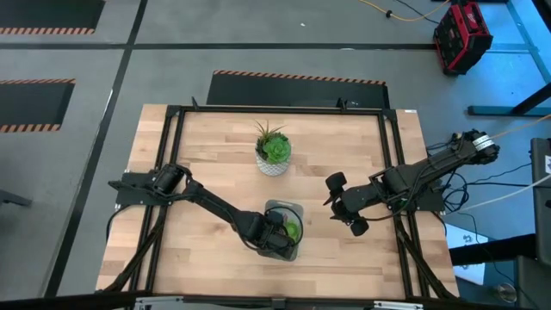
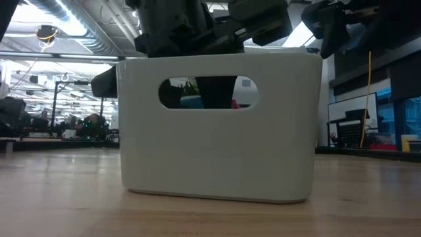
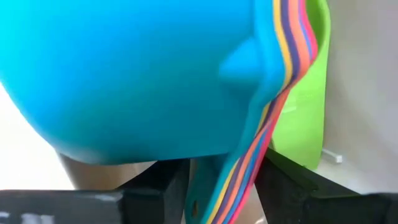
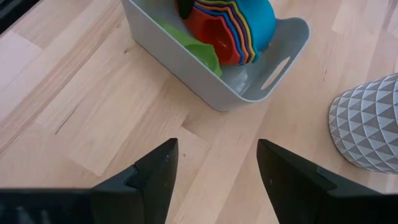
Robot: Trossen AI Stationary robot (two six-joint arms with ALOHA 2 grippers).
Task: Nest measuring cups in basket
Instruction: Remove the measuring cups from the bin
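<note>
Right now we see the left gripper (image 1: 277, 234) lowered into the basket (image 1: 295, 252), which sits near the front middle of the table (image 1: 207, 155). Its fingers are closed partway on the handles of a nested stack of measuring cups (image 4: 233, 28) (teal outermost, then blue, yellow, orange, red). A green cup (image 4: 198, 50) lies loose in the basket beside the stack, not yet nested.

The right gripper (image 1: 349, 207) hovers over bare table to the right of the basket, fingers open and holding nothing.

We judge the main risk to be the stack slipping or fanning apart, since it is held only by its thin handles. The green cup could also be pushed aside or jammed against the basket wall if the stack comes down on it.

Room is tight inside the basket, with the arm filling much of it. Outside, the table lies open on both sides; a white plant pot (image 1: 274, 157) stands behind the basket, well apart.
</note>
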